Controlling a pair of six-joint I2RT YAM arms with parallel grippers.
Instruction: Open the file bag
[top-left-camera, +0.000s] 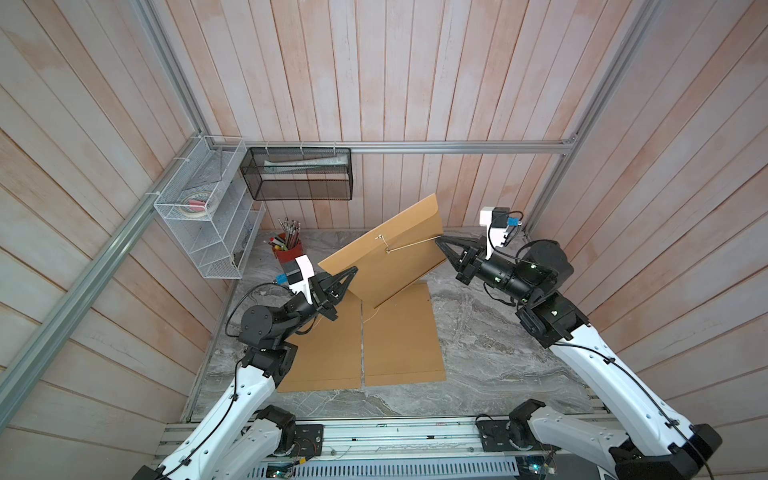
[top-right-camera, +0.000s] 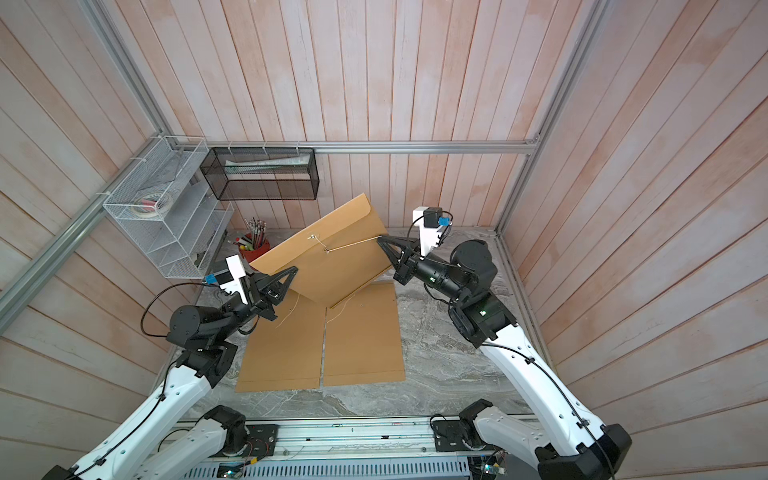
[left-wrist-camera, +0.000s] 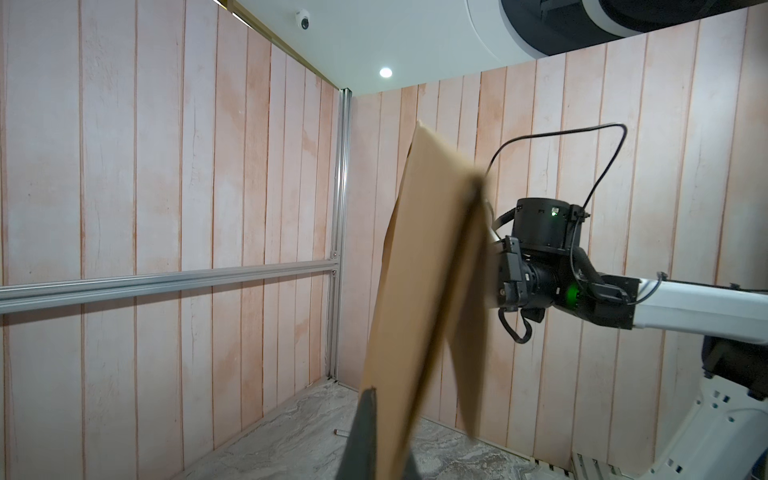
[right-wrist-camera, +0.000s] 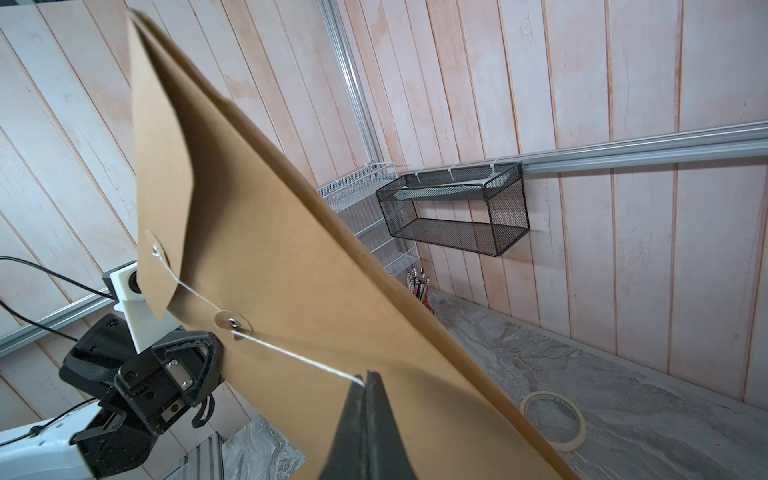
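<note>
Right tool (right-wrist-camera: 367, 379) is clamped on the taut string (right-wrist-camera: 291, 352), file bag (top-left-camera: 399, 266) pinched in the closed left tool (top-left-camera: 353, 272). Unwinding's in hand; next, the string must be freed from the button (right-wrist-camera: 232, 321) ahead.

- Both top views are bright and evenly lit from overhead; the plank walls (top-left-camera: 415, 83) look pale, without hard glare.
- The wide lens bows the aluminium rails (top-left-camera: 457, 146) and the planks outward toward the picture edges.
- Just past the left gripper (top-left-camera: 353, 272), under the raised file bag (top-left-camera: 390, 253), a faint soft shadow lies on the flat envelopes (top-left-camera: 399, 336).
- In the left wrist view a ceiling lamp (left-wrist-camera: 385, 72) above that gripper burns out to white; the bag edge just ahead of it is smeared and unfocused.
- In the right wrist view the right gripper (right-wrist-camera: 368, 376) is a dark, soft mass; the string (right-wrist-camera: 299, 353) at its tip and the tape roll (right-wrist-camera: 555, 419) beyond are crisp.
</note>
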